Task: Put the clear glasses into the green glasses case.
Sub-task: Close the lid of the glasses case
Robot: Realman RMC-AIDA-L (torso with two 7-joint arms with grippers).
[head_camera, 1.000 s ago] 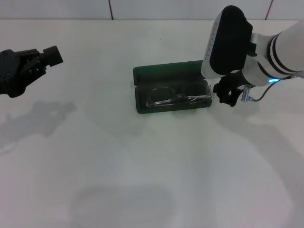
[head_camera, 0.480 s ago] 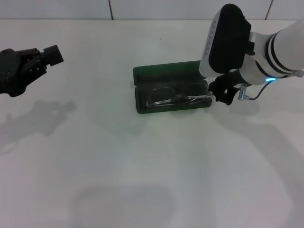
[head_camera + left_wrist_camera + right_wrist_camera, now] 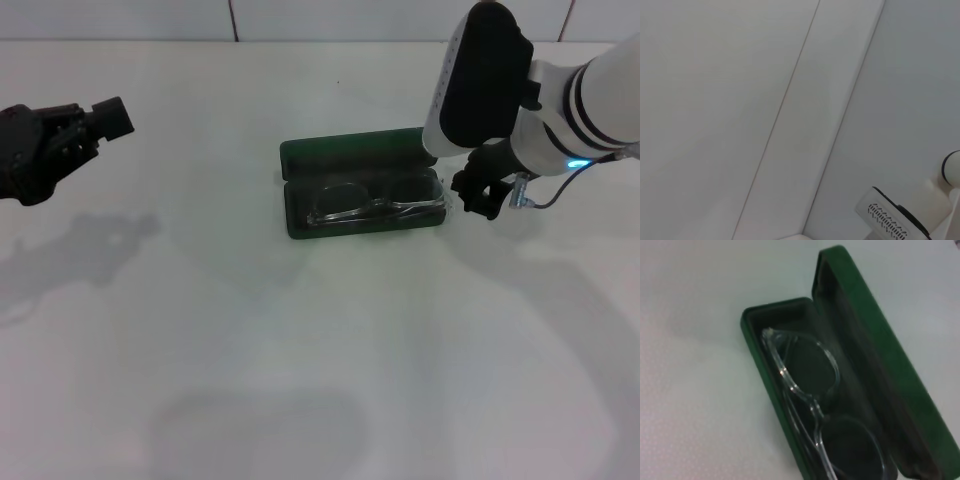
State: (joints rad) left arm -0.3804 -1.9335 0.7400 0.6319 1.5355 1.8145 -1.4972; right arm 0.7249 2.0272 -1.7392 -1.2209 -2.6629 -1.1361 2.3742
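Clear glasses (image 3: 375, 206) inside green glasses case (image 3: 361, 187), right jaws (image 3: 478, 194) beside, aperture unclear

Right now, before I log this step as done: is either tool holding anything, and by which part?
Nothing is held. The clear glasses lie inside the open green glasses case; the right tool sits just beside the case's end, the left tool parked far off.

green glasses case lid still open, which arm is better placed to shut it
Right, probably. The right gripper hangs beside the green glasses case, where the clear glasses lie. The left gripper is far off at the table's left.
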